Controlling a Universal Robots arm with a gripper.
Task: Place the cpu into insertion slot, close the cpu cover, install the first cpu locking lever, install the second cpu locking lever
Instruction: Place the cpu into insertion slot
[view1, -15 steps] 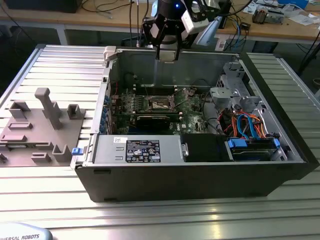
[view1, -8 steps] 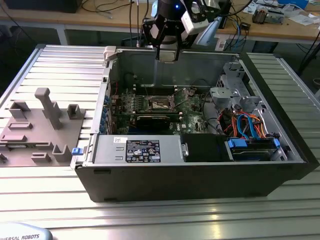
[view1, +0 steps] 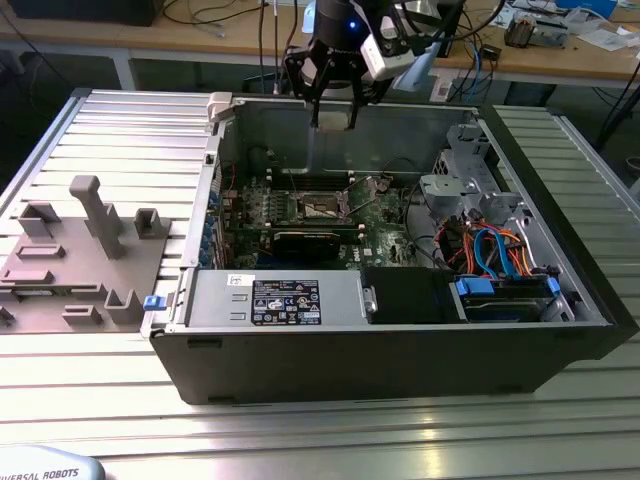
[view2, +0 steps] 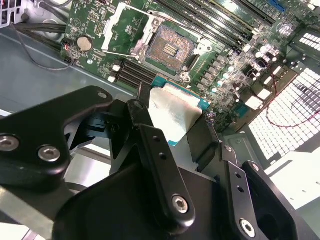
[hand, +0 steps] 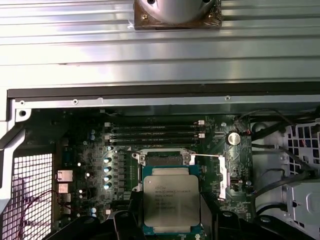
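My gripper (view1: 333, 108) hangs over the back wall of the open computer case (view1: 400, 340), shut on the cpu (hand: 171, 202). The cpu (view2: 172, 112) is a flat square chip with a silver top, clamped by its edges between the black fingers (view2: 150, 140). It is held in the air above the green motherboard (view1: 290, 205), apart from it. The insertion slot (view2: 170, 47) lies bare below, its dark gold-glinting contact field showing. In the exterior view the slot (view1: 322, 208) sits mid-board. The cpu cover (view2: 114, 26), a silver frame, stands swung open beside the slot.
Long black memory slots (hand: 157, 135) run beside the socket. A grey power supply (view1: 275, 298) lines the case front. A drive cage (view1: 465, 170) and coloured cables (view1: 490, 245) fill the exterior view's right. A grey fixture (view1: 80, 250) rests on the ribbed table at the left.
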